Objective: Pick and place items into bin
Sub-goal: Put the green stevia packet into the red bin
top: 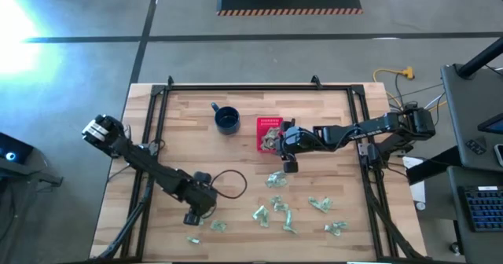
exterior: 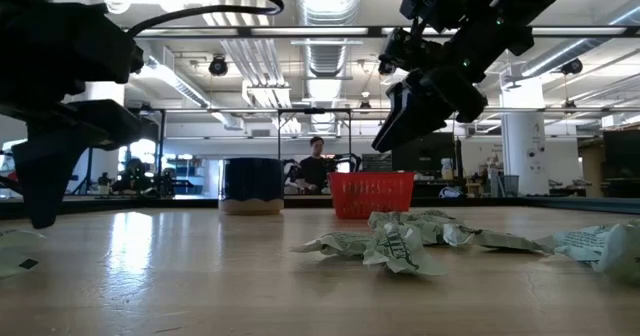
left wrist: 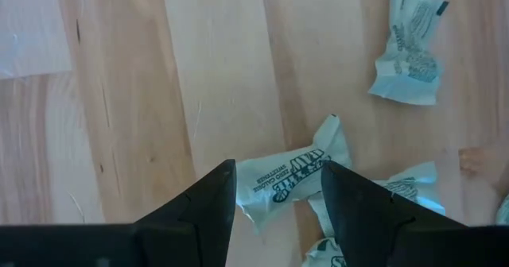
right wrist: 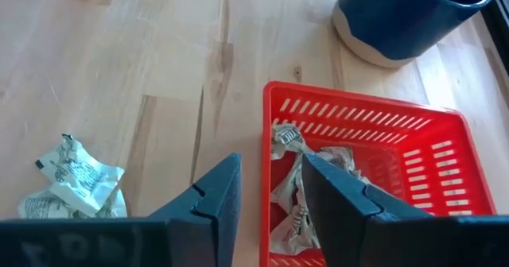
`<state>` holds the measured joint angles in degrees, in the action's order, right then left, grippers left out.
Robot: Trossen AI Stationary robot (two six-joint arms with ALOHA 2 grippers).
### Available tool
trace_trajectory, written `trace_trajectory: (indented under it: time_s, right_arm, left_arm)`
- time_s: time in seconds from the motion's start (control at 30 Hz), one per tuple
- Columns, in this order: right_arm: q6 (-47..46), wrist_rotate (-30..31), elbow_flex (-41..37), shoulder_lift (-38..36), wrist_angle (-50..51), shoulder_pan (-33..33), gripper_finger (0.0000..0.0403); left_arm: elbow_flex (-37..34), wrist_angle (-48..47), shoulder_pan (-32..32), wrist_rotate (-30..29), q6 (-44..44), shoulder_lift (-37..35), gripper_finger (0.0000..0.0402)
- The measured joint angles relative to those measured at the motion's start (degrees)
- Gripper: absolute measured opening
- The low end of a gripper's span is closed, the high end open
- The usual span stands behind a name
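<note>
Three wrappers (left wrist: 290,179) under released left gripper (left wrist: 274,199), right gripper (right wrist: 266,191) released over basket (right wrist: 413,152).

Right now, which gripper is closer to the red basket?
The right. The right gripper hangs at the red basket, at its edge, fingers open. The left gripper is far off near the table's front-left, open over a wrapper.

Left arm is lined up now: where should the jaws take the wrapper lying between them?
Grip the wrapper across its plump printed middle, coming straight down from above. It lies flat on the table, twisted end pointing away, with the open left gripper already astride it.
</note>
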<state>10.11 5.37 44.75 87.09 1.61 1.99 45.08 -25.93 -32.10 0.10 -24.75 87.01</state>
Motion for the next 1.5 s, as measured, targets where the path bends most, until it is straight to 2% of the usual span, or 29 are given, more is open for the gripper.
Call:
trace_trajectory:
  time_s: [0.43,0.57,0.87,0.93,1.2,1.4,1.5]
  right_arm:
    - [-0.1,0.1,0.0,0.0,0.0,0.0,0.0122]
    - [-0.1,0.1,0.0,0.0,0.0,0.0,0.0117]
    - [-0.4,0.1,0.0,0.0,0.0,0.0,0.0108]
    - [-0.7,0.2,0.0,0.0,0.3,0.0,0.0106]
    - [-3.0,0.2,0.0,-0.1,3.4,-0.2,0.0106]
    - [-5.6,0.1,0.0,-0.8,6.4,-2.1,0.01]
    - [-7.4,0.2,0.0,-1.7,9.1,-3.8,0.0095]
  left_arm:
    - [0.0,-0.1,-0.5,-0.8,-0.4,2.4,0.0158]
    - [0.0,-0.3,-0.5,-1.1,-0.5,2.4,0.0123]
    - [0.1,-0.5,-0.3,-1.6,-0.4,2.4,0.0018]
    - [0.5,-0.7,-0.2,-3.0,-0.1,2.4,0.0005]
    - [3.0,-0.8,2.4,-12.5,7.0,2.2,0.0001]
    - [5.8,0.5,8.4,-26.2,16.3,2.2,0.0001]
    - [7.2,3.0,12.6,-29.0,22.1,2.1,0.0001]
